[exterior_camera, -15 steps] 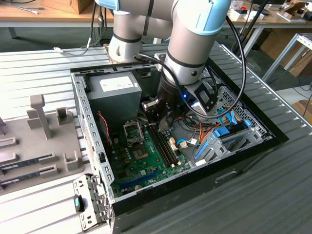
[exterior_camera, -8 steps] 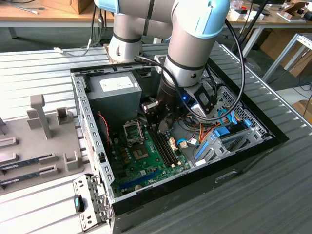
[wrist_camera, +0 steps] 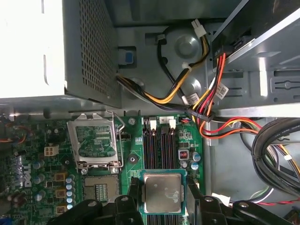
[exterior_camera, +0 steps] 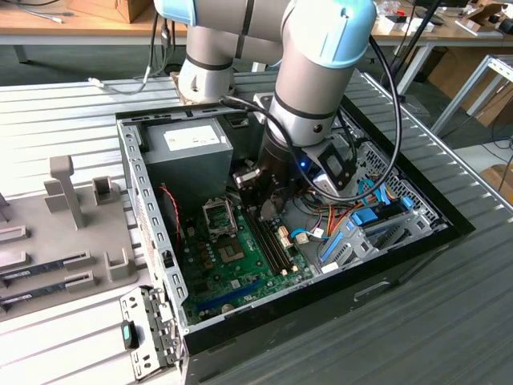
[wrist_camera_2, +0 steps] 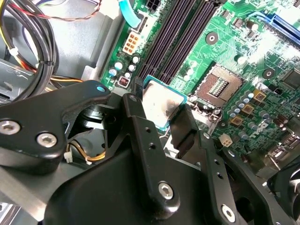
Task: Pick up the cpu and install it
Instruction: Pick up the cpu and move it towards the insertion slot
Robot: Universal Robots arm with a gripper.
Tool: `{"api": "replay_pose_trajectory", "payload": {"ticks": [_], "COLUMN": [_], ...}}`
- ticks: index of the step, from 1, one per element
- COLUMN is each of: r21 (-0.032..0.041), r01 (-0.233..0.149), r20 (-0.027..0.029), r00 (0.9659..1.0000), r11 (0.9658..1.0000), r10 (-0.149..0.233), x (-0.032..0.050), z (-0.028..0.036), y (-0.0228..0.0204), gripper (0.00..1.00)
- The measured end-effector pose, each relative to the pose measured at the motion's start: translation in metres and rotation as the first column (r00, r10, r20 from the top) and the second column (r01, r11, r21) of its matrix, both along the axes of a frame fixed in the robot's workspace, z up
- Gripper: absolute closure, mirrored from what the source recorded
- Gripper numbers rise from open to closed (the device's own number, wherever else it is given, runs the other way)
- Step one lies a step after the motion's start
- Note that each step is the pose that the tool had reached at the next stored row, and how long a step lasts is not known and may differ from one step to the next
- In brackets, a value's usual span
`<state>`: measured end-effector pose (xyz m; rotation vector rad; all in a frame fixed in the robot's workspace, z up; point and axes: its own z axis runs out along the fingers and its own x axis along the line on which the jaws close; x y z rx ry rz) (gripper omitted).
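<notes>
Over the green motherboard (wrist_camera: 137,149), we saw the gripper (wrist_camera: 163,190) clenched on the cpu (wrist_camera: 163,194) above the memory slots (wrist_camera: 159,140); the second wrist view showed us the open socket (wrist_camera_2: 218,86) nearby, the exterior view the whole case (exterior_camera: 321,298).

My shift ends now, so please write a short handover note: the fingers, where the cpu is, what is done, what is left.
The gripper: fingers shut on the cpu.
Position: the cpu is held over the memory slots, beside the socket.
Done: cpu picked up; socket open and empty.
Left: cpu not yet in the socket.
</notes>
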<state>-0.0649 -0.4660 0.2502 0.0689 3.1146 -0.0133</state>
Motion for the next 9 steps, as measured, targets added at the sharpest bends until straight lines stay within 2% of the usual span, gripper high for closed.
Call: {"api": "replay_pose_trajectory", "payload": {"ticks": [9], "r21": [0.0], "r01": [0.0], "r20": [0.0], "r00": [1.0], "r11": [1.0], "r10": [0.0], "x": [0.0], "z": [-0.0046], "y": [-0.0009], "gripper": [0.53]}}
